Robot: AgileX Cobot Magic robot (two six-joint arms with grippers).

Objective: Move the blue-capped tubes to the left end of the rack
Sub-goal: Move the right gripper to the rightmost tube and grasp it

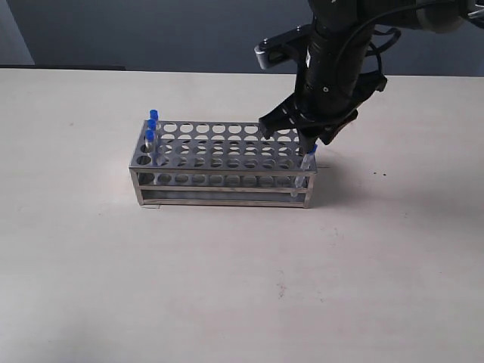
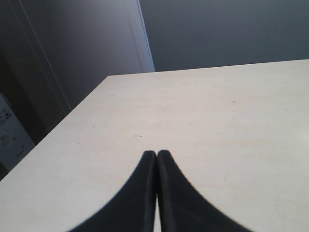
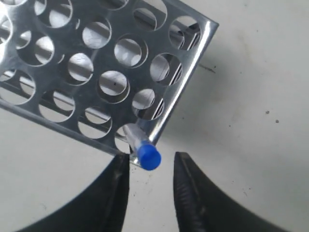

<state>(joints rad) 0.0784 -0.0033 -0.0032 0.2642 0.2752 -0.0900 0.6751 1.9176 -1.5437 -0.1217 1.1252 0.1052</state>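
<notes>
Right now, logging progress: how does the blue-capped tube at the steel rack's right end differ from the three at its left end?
The lone blue-capped clear tube stands in the shiny steel rack's right-end corner hole; the three blue-capped tubes stand in its left-end column. The lone tube sits between the open black right hand's fingers; the three have no hand nearby. All are capped and racked.

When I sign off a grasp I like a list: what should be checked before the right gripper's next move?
1. The right gripper is open: ok.
2. Its fingers sit either side of the tube cap: ok.
3. The fingers are low enough to grip: ok.
4. There is a free hole at the rack left end, by the three tubes: ok.
5. The left gripper is shut and away from the rack: ok.
</notes>
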